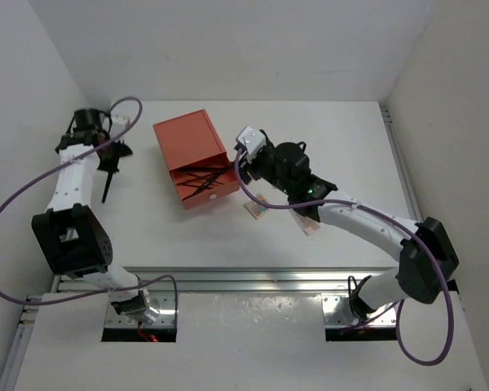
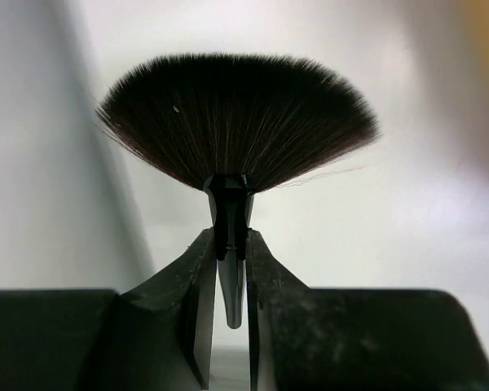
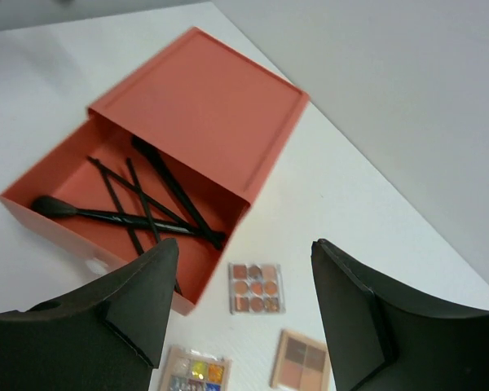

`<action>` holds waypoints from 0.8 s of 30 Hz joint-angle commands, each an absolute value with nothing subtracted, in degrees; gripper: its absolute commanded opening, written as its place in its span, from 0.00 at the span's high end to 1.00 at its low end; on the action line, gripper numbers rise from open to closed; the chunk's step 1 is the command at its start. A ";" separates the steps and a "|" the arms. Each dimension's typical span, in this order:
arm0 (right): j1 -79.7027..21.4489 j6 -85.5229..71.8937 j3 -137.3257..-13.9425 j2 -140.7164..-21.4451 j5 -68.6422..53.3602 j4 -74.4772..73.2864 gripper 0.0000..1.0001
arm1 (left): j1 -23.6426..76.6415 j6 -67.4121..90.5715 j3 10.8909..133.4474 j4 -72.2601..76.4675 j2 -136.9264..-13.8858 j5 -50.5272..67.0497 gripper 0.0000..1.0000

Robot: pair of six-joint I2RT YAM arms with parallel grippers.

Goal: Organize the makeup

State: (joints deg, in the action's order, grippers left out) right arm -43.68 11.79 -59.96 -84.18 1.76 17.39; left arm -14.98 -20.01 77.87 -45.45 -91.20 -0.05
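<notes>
My left gripper is at the far left of the table, shut on a black fan brush. The brush's bristles fan out beyond the fingertips, and its thin handle hangs toward the near side. My right gripper is open and empty, held above the table beside the open drawer. Under it lie a brown nine-pan palette, a four-pan brown palette and a colourful palette. In the top view the palettes are partly hidden by the right arm. Several black brushes and pencils lie crossed in the drawer.
The orange drawer box stands at the table's middle back, its drawer pulled open toward the near side. White walls close in the table on the left, right and back. A metal rail runs along the near edge.
</notes>
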 commanded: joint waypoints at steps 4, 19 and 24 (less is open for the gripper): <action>-41.75 9.05 -53.98 -78.49 7.12 18.37 0.33 | -2.92 -22.85 94.30 -49.66 -87.19 6.93 1.00; -40.87 9.14 -46.85 -72.86 10.72 15.30 0.33 | 17.84 -14.23 86.50 -34.28 -95.36 13.89 1.00; -40.43 9.32 -46.41 -72.51 11.07 15.03 0.33 | 18.37 -15.91 82.63 -34.28 -95.36 12.30 1.00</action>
State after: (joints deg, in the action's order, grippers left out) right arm -40.86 10.02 -46.44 -73.80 9.74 14.02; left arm 17.69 -15.42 83.26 -37.50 -96.42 12.60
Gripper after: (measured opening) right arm 0.668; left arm 0.211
